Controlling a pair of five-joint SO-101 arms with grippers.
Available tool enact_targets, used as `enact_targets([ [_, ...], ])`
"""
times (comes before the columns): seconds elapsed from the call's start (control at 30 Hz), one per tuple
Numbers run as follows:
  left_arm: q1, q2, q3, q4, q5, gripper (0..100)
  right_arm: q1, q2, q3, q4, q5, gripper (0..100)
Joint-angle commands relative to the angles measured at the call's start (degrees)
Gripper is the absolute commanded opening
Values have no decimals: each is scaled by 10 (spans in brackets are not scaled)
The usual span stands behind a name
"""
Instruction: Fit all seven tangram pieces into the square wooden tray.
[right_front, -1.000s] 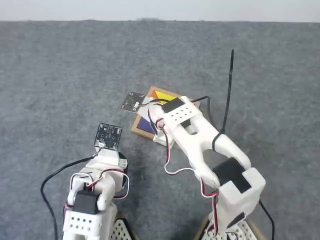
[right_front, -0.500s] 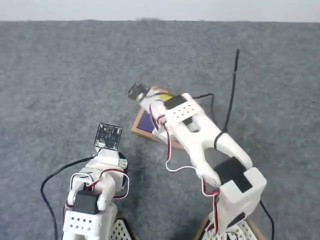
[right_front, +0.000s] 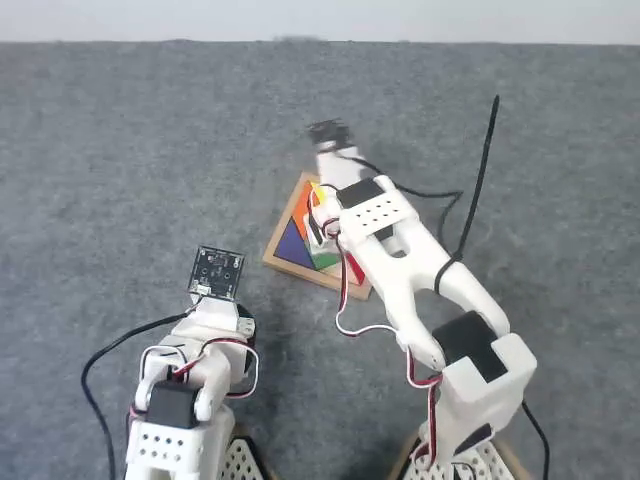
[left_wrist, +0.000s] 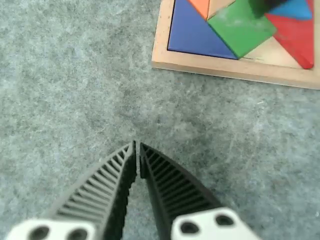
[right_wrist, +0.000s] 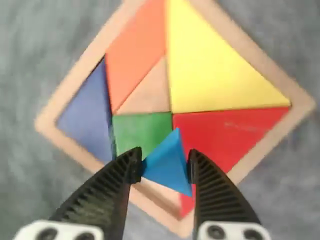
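The square wooden tray (right_wrist: 46, 122) lies under my right gripper (right_wrist: 162, 157), which is shut on a small blue triangle (right_wrist: 169, 170). The triangle hovers over the seam between the green square (right_wrist: 137, 129) and the red triangle (right_wrist: 235, 130). A yellow triangle (right_wrist: 215, 75), an orange piece (right_wrist: 137, 55), a tan triangle (right_wrist: 147, 97) and a purple-blue triangle (right_wrist: 87, 117) also lie in the tray. In the high view the right arm (right_front: 385, 230) stretches over the tray (right_front: 283, 262). My left gripper (left_wrist: 137, 147) is shut and empty above the carpet, short of the tray (left_wrist: 225, 70).
Grey carpet (right_front: 120, 150) covers the whole table around the tray. The left arm (right_front: 200, 340) sits folded at the near left. A black cable (right_front: 478, 190) rises beside the right arm.
The right arm's wrist has swung from the tray's left side toward its far side and risen, uncovering the coloured pieces. The left arm has stayed still.
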Motion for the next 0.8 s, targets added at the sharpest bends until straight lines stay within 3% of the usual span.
enact_targets([
  [0.0, 1, -7, -7, 4, 7, 12, 8, -4, -31, -23, -244, 123],
  [0.1, 1, -7, -7, 4, 7, 12, 4, -4, -27, -33, -379, 123],
  [0.17, 1, -7, -7, 4, 7, 12, 3, -3, -26, -36, -431, 123],
  [0.47, 1, -7, -7, 4, 7, 12, 8, 2, -27, -22, -433, 124],
  [0.6, 1, -7, -7, 4, 7, 12, 6, 3, -26, -20, -504, 124],
  [0.77, 1, -7, -7, 4, 7, 12, 1, 2, -25, -11, -510, 124],
])
